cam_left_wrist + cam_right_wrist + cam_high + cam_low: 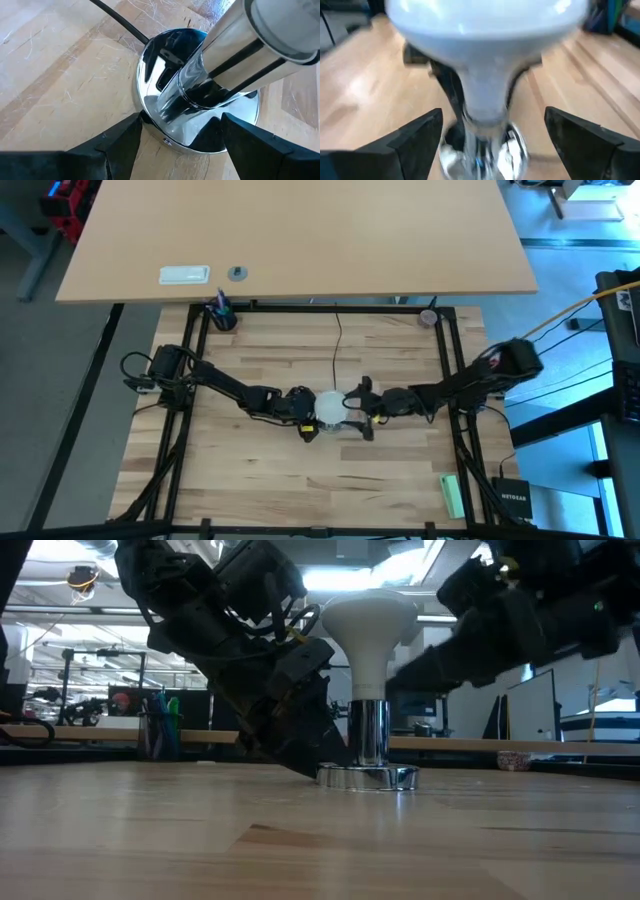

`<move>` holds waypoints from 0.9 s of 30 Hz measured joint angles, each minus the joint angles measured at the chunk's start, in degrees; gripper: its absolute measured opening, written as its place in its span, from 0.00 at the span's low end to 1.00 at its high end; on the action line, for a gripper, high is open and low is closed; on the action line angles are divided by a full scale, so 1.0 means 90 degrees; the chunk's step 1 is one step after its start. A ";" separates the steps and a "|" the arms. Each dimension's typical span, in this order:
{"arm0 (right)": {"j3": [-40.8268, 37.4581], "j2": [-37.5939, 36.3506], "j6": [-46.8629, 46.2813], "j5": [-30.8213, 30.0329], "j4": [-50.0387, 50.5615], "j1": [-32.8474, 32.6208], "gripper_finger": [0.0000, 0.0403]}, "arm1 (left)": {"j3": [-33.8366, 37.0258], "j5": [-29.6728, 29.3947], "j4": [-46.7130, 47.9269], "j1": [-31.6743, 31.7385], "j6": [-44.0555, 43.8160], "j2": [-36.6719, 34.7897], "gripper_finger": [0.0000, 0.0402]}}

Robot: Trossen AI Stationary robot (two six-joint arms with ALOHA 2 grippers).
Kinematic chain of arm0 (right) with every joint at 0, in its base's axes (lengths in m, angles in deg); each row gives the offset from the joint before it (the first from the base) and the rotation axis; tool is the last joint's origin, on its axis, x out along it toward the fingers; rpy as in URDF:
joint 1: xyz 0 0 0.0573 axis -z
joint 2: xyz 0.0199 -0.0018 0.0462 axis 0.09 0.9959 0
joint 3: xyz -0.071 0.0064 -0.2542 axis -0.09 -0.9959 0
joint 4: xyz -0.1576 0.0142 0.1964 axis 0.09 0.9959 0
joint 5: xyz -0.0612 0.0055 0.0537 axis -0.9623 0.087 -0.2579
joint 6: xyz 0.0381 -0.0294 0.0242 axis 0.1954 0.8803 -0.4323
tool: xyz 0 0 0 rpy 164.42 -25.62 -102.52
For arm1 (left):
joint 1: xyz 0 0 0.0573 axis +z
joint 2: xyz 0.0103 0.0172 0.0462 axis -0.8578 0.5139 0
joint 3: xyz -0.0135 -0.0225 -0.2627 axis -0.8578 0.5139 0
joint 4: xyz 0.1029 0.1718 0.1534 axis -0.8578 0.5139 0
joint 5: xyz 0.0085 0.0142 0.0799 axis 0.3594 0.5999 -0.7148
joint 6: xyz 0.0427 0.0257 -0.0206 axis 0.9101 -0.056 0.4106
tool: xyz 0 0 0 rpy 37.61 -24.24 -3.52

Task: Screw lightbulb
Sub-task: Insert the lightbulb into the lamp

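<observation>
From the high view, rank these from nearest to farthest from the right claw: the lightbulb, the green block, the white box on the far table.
1. The lightbulb, at the table's middle, just beside the right claw.
2. The green block, at the near right corner.
3. The white box, on the far table, toward the left.

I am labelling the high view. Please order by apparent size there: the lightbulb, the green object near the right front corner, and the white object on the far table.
1. White object
2. Green object, looks nearly alike
3. Lightbulb
</observation>
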 joint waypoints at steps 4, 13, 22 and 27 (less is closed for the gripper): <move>0.0002 -0.0553 0.0110 0.0059 0.0663 0.0004 0.88 | 0.0002 0.0002 -0.0009 0.0000 0.0035 -0.0002 0.65; 0.0049 -0.0015 0.0694 0.1456 -0.0112 0.0663 0.85 | 0.0002 0.0002 -0.0004 0.0000 0.0052 -0.0004 0.65; 0.0302 0.0831 0.1040 0.3481 -0.1225 0.1148 0.74 | 0.0005 0.0030 -0.0009 -0.0010 0.0225 -0.0009 0.65; 0.0594 0.0882 0.1559 0.3713 -0.0969 0.1417 0.70 | 0.0005 0.0172 -0.0011 0.0019 0.0236 -0.0009 0.65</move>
